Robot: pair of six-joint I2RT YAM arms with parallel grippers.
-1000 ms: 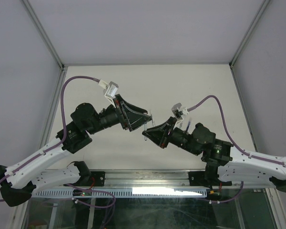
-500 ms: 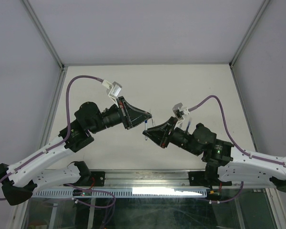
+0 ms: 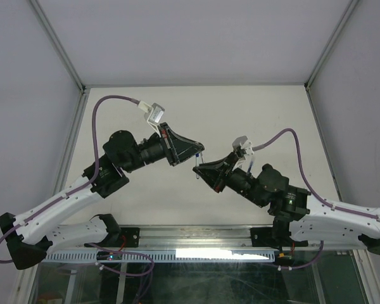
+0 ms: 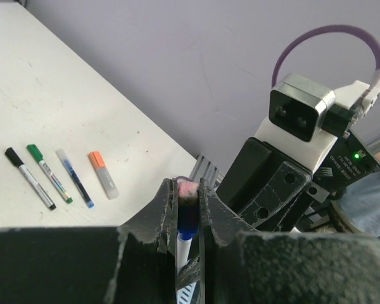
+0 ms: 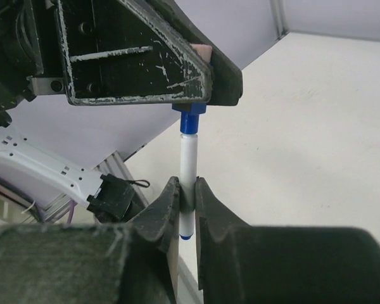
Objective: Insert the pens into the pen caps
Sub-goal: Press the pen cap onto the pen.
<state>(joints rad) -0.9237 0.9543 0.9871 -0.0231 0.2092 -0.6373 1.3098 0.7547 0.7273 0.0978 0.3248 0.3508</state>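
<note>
- Left gripper point(image 4: 187, 190) clamped on a short blue plastic cap point(image 4: 187, 218) — raised off the white table point(image 4: 82, 95).
- Right gripper point(image 5: 187, 187) pinches a thin white-barrelled pen point(image 5: 189, 155) — its upper end meets that cap.

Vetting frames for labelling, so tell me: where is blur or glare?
Top external: evenly lit, sharp, one bright glare strip on the front rail. Left wrist: near fingers soft, table pens crisp. Right wrist: held pen sharp, own fingers blurred.

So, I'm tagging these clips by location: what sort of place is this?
Likely a robotics lab cell: white table walled by grey panels on aluminium posts, left arm and right arm bolted at its near edge.
</note>
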